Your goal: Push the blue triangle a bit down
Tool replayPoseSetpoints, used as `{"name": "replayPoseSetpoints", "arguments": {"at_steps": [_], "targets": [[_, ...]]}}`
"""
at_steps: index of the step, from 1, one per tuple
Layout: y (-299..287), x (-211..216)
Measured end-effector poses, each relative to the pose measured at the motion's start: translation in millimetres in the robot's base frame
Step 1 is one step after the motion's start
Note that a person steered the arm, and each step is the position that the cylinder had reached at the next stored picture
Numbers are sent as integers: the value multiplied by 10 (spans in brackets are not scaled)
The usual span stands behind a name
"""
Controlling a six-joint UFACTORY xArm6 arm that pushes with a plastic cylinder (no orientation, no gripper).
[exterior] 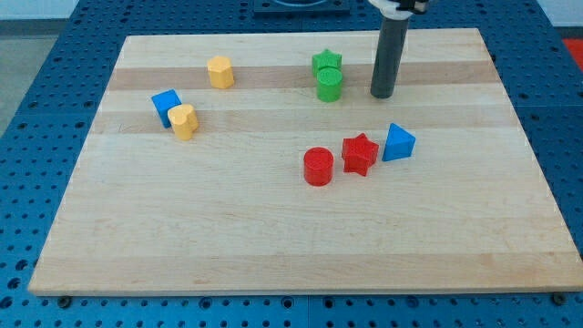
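My tip (382,95) stood on the pale wooden desk (273,237), above and apart from the blue triangle block (398,143), which sat just clear of the red star block (360,154). No fingers fitted; no legible writing.
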State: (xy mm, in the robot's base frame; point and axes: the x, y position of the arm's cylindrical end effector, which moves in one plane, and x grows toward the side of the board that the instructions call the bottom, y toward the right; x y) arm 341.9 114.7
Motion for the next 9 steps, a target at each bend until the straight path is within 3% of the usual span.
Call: {"name": "replayPoseSetpoints", "arguments": {"at_steps": [7,9], "targets": [[-51,880],[-32,1379]]}}
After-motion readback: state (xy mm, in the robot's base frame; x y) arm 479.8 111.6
